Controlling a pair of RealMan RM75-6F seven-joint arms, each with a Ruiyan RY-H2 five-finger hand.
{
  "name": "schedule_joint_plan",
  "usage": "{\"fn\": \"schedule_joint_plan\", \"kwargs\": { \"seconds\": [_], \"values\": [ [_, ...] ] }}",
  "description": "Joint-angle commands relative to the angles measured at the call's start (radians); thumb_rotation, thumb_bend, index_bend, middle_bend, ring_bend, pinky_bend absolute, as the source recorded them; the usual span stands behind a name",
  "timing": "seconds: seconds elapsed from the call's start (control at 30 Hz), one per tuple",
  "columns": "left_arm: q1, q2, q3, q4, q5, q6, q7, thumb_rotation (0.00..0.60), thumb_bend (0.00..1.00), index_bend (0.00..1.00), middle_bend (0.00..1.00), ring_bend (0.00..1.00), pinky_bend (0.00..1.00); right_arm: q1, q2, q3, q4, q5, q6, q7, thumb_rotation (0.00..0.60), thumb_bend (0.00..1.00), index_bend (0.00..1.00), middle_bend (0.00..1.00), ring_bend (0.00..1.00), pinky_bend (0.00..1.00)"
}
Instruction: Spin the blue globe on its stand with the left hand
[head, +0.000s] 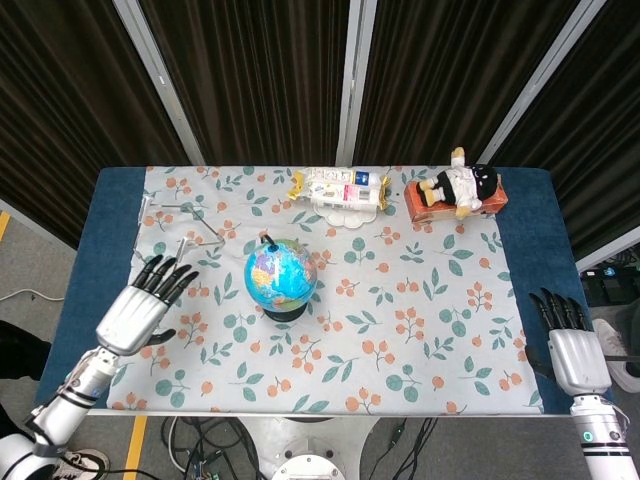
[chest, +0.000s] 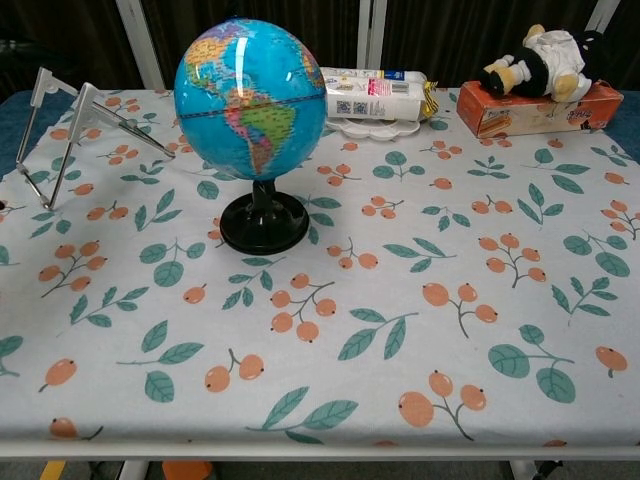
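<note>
**Globe on its stand, left hand off to the side**

Nearest you, your left hand (head: 140, 308) hangs over the table's (head: 100, 215) left edge, fingers spread and holding nothing, well apart from the globe (head: 280, 273). Your right hand (head: 568, 343) rests past the right edge, fingers straight and together, empty.

To spin well, I judge you should brush the ball's side with your fingertips, lightly and sideways, without pushing the stand (chest: 264, 224) across the cloth.

Mid-table, the globe sits upright on that black round stand. It is glossy blue with yellow, green and orange landmasses. Beyond it lie a wrapped packet (head: 340, 185) and a plush toy (head: 458, 186).
</note>
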Motion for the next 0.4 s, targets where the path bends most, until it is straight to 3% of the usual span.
{"fn": "schedule_joint_plan", "kwargs": {
  "seconds": [0.03, 0.4],
  "values": [
    [0.062, 0.012, 0.013, 0.043, -0.049, 0.044, -0.046, 0.600, 0.06, 0.08, 0.10, 0.00, 0.00, 0.000, 0.001, 0.000, -0.002, 0.000, 0.000, 0.000, 0.600, 0.29, 0.00, 0.00, 0.00, 0.00],
    [0.228, 0.013, 0.037, 0.152, -0.158, 0.126, -0.176, 0.600, 0.06, 0.09, 0.10, 0.00, 0.00, 0.004, -0.003, -0.002, -0.031, -0.009, 0.001, -0.024, 0.600, 0.29, 0.00, 0.00, 0.00, 0.00]
  ]
}}
